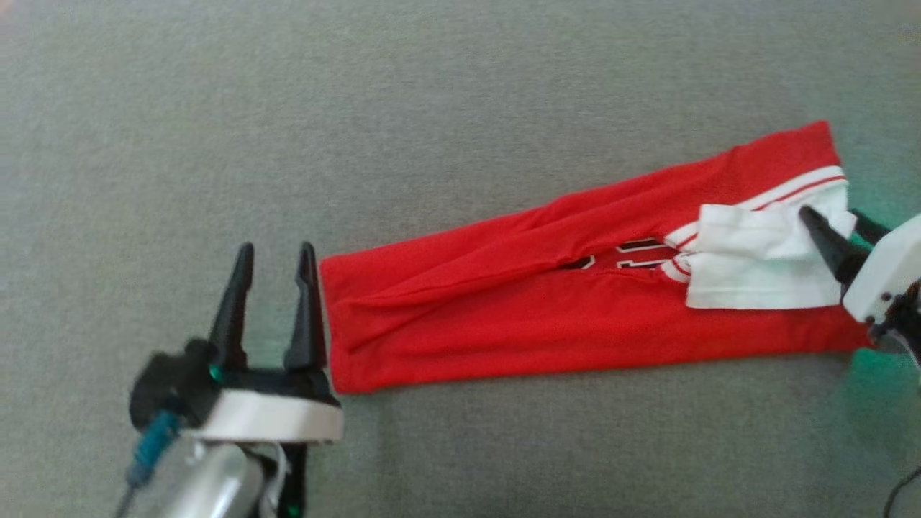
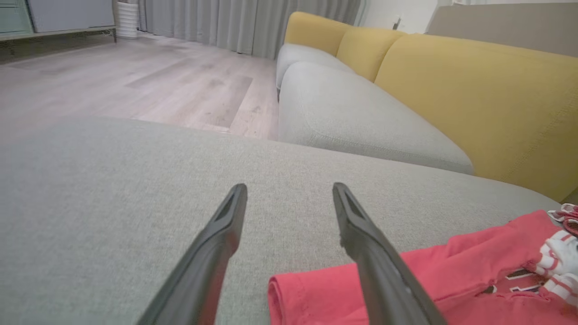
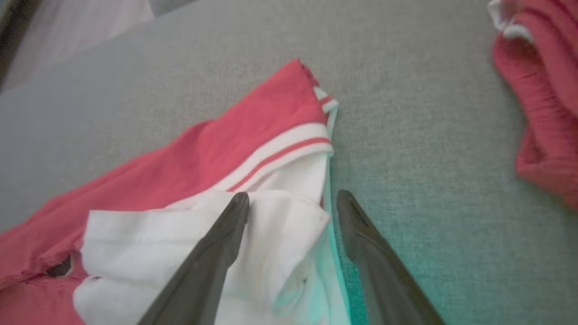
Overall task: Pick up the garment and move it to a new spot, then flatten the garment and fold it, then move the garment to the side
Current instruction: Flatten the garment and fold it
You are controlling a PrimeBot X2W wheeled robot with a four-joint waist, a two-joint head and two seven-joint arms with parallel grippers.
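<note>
The garment [image 1: 540,302] is a red jersey with white striped trim and dark numbers, folded into a long strip on the grey cushion [image 1: 432,108]. A white sleeve [image 1: 755,259] lies folded over its right end. My left gripper [image 1: 277,250] stands open just off the strip's left end, its right finger beside the red edge, nothing between the fingers. In the left wrist view the left gripper [image 2: 289,187] points past the garment [image 2: 474,262]. My right gripper [image 1: 831,216] is open at the right end; in its wrist view the right gripper [image 3: 292,195] straddles the sleeve's edge [image 3: 149,253] of the garment [image 3: 253,131].
Another crumpled red cloth [image 3: 542,113] lies on the cushion beyond the right gripper. A sofa with grey seat [image 2: 361,117] and yellow back [image 2: 474,90] stands past the cushion's far edge, with wooden floor [image 2: 135,81] to its left.
</note>
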